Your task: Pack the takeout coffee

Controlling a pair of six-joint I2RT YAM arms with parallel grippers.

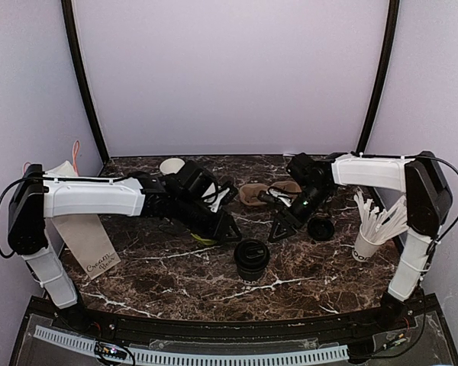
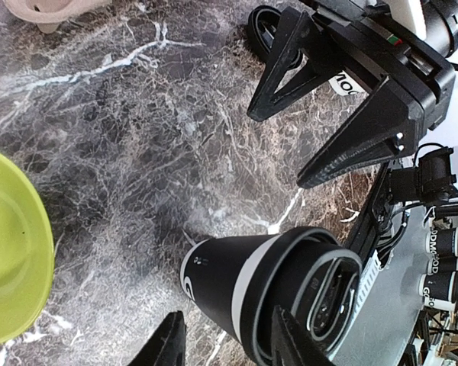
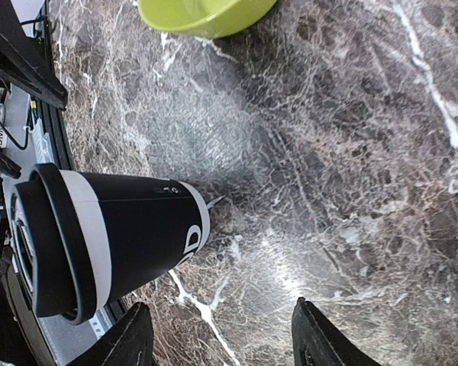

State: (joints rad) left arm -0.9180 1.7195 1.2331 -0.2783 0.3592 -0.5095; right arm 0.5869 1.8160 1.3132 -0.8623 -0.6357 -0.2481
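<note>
Takeout coffee (image 1: 251, 259) upright, lidded, mid-worktop (image 1: 168, 284) toward near edge. I read left gripper (image 1: 230, 231) and right gripper (image 1: 281, 227) both spread, empty, just behind cup. Risk: simultaneous approach, fingers collide, glancing contact tips cup.

Bench (image 1: 175, 282): glossy, polished dark stone-look surface with white veining. Takeout coffee (image 3: 130, 229): matt black paper wall; smooth black plastic lid with a faint sheen. My left end effector (image 2: 227, 313) and my right end effector (image 2: 278, 149): matt black plastic. Lime bowl (image 2: 8, 244): smooth, glossy, seemingly plastic.
</note>
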